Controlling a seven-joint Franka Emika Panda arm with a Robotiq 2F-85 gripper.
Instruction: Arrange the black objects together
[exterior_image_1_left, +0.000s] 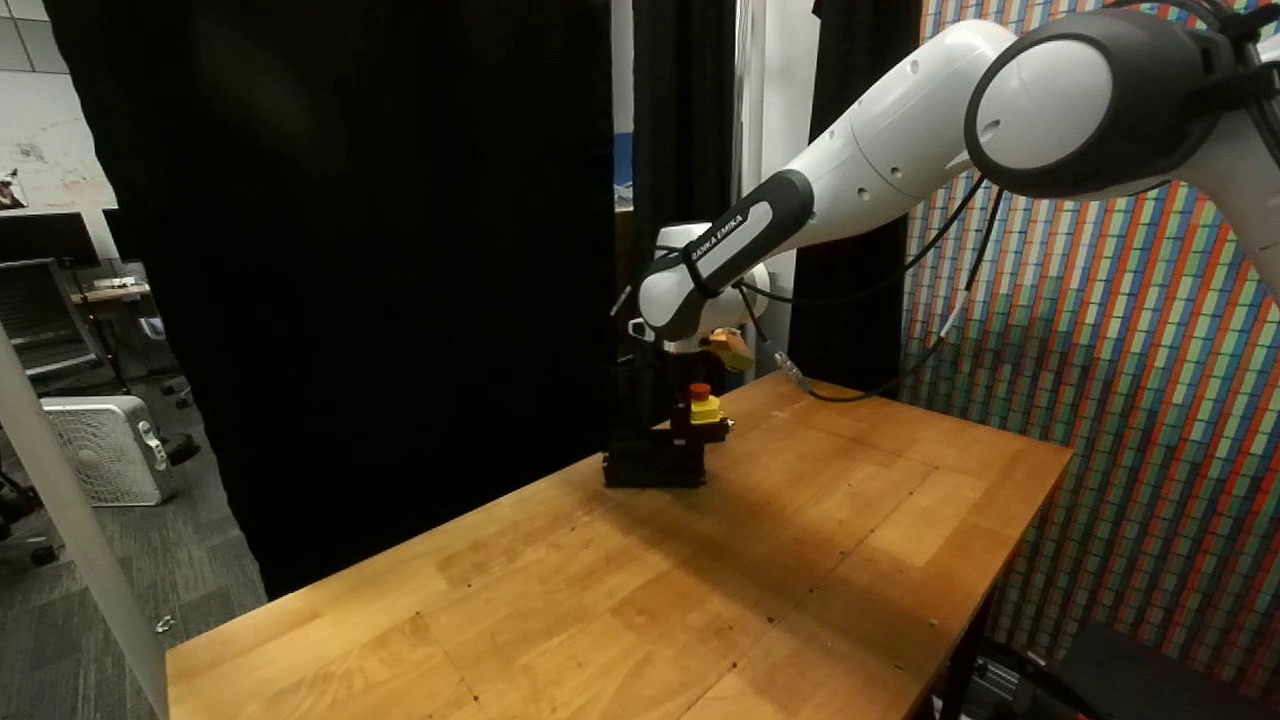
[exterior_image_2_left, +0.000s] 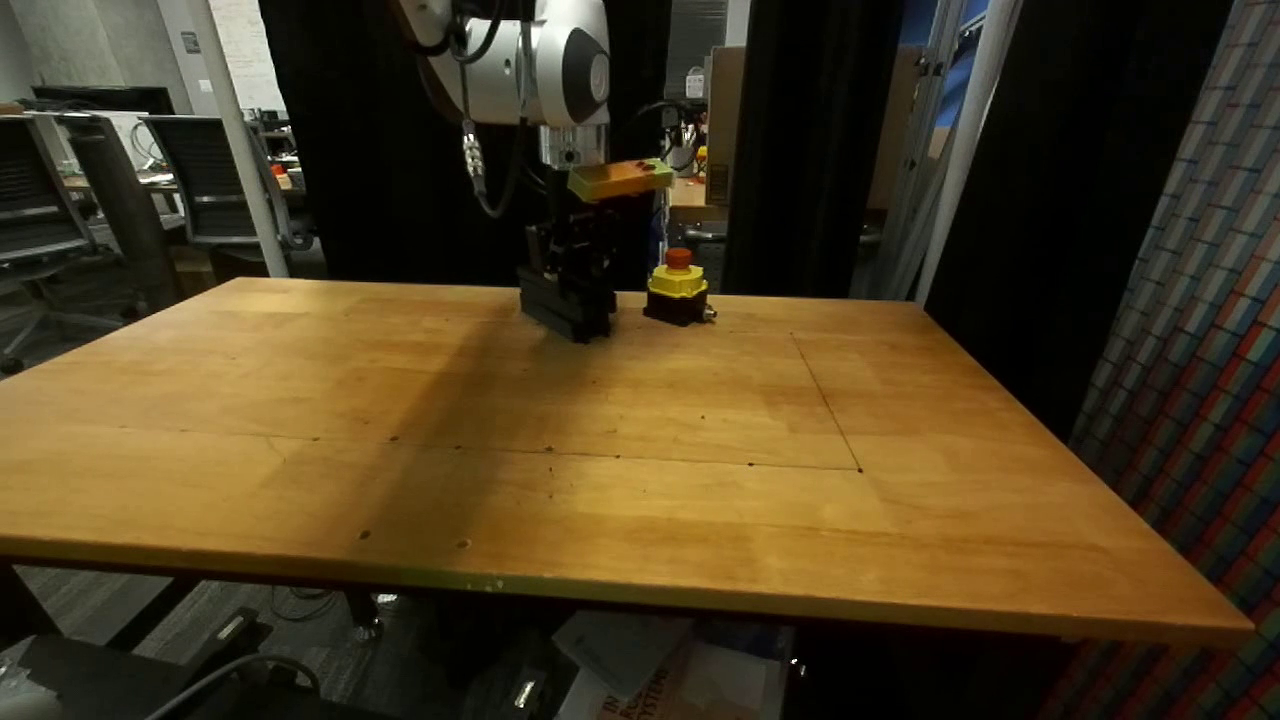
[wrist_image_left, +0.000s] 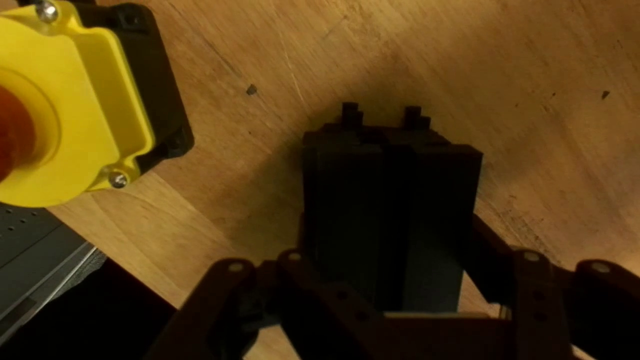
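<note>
You've got the end effector (wrist_image_left: 390, 235) clamped across the black bars (wrist_image_left: 346, 215), prob. to press them side by side as one grp; too dark to tell if they're flush. They look set on the table (exterior_image_2_left: 700, 520), near the e-stop (exterior_image_2_left: 677, 280), not touching. Your arm (exterior_image_1_left: 885, 145) reaches out, tip pointing straight down beside it.

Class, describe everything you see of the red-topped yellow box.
The box stands upright on the table, near an edge, apart from the black blocks. A round red button tops its yellow housing, above a black base; whether it's pressed is unclear. It looks plastic, with metallic corner screws and side fitting. Only the table visibly touches it.
</note>
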